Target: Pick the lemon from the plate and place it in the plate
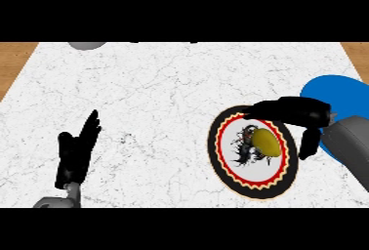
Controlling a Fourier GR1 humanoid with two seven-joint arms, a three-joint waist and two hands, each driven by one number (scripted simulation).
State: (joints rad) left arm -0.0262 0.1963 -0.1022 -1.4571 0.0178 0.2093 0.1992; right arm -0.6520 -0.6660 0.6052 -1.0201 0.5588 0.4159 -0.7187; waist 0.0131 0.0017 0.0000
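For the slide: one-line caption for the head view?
Right hand arched over the lemon on the patterned plate, blue plate behind; left hand resting open.

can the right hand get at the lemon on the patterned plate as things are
Probably yes: the right hand already arches over the lemon on the patterned plate, fingers above it and thumb beside it, not closed on it, with nothing between.

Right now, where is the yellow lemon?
In the head view the yellow lemon lies on the black-rimmed patterned plate at right, under the curled right robot hand, with the blue plate just beyond.
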